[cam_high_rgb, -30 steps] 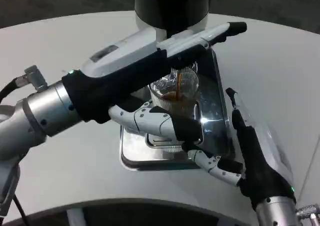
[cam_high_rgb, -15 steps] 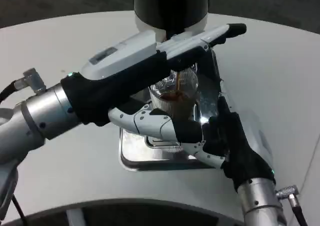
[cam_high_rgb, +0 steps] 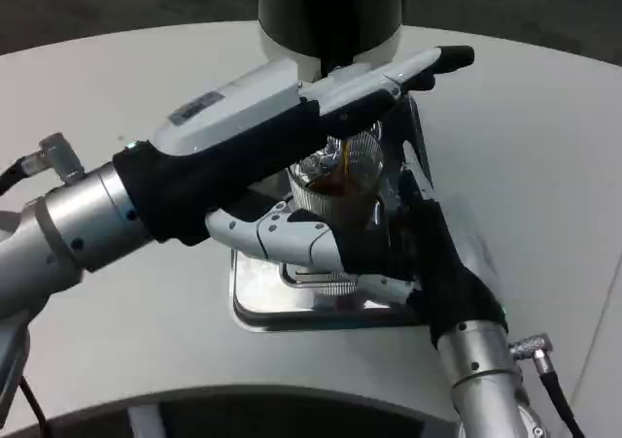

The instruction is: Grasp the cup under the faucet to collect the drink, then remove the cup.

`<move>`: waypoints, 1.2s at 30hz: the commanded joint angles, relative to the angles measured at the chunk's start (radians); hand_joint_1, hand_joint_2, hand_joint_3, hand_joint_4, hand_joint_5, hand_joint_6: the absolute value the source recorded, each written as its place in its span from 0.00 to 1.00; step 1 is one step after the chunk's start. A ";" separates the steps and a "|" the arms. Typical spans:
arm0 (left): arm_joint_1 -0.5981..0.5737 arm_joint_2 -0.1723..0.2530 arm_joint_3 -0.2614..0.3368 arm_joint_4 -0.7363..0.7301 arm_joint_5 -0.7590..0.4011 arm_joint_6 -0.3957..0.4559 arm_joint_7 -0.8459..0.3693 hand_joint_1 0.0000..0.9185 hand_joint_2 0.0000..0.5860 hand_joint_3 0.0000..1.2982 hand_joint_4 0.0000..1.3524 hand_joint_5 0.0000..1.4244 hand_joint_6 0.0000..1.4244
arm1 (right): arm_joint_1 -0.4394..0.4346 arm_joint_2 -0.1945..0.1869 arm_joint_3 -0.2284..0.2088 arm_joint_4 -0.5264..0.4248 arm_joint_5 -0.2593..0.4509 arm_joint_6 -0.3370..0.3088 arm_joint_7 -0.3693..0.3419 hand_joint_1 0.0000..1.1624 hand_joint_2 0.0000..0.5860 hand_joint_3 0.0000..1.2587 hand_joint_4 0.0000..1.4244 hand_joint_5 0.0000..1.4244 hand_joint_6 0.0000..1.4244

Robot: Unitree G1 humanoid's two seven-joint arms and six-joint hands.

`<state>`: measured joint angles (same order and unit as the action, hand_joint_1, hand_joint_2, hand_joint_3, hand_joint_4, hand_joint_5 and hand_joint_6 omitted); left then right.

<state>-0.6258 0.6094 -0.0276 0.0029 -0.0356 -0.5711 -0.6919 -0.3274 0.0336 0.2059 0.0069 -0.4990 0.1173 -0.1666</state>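
- The left hand (cam_high_rgb: 292, 142) reaches in from the left, its white back upward, with long fingers stretched over the top of the cup toward the dispenser (cam_high_rgb: 330, 16). Lower fingers curl above the cup's near left side. Whether they actually touch or grip the cup cannot be told, because the hand itself hides that side.
- The right hand (cam_high_rgb: 432, 253) stands at the cup's right side, dark fingers pointing up and close against the cup wall. Whether they press on it cannot be told either.
- The cup (cam_high_rgb: 340, 181) is clear and ribbed. It stands upright on the drip tray (cam_high_rgb: 262, 302), directly beneath the dispenser's outlet.
- A thin brown stream (cam_high_rgb: 342, 156) falls into the cup, and dark liquid sits in its lower part. The cup seems placed there precisely to catch this stream.
- The shiny metal drip tray lies on the white table (cam_high_rgb: 117, 88), presumably to catch spills.
- Judged from this, filling is under way and the cup is not yet removed. Only the right hand appears positioned to steady it.
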 commanded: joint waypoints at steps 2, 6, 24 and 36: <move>0.025 0.016 -0.011 -0.001 -0.008 -0.004 -0.022 0.00 0.19 0.00 0.00 0.05 0.03 | -0.028 0.002 0.002 0.052 0.023 -0.025 -0.017 0.62 0.33 0.00 0.00 0.00 0.11; 0.026 0.018 -0.007 0.000 -0.008 -0.003 -0.021 0.00 0.19 0.00 0.00 0.05 0.03 | -0.051 0.011 0.001 0.088 0.039 -0.035 -0.029 0.62 0.31 0.00 0.00 0.00 0.12; 0.058 -0.011 0.061 -0.003 -0.053 -0.038 0.048 0.00 0.21 0.00 0.00 0.04 0.02 | -0.112 0.024 0.004 0.190 0.071 -0.073 -0.072 0.63 0.30 0.00 0.00 0.00 0.13; 0.126 -0.073 0.179 -0.034 -0.167 -0.079 0.138 0.00 0.26 0.00 0.00 0.08 0.05 | -0.136 0.025 0.028 0.231 0.058 -0.083 -0.075 0.64 0.30 0.00 0.00 0.01 0.14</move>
<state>-0.5339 0.5328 0.1393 -0.0055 -0.1896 -0.6481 -0.5616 -0.4597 0.0495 0.2145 0.2049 -0.4448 0.0416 -0.2500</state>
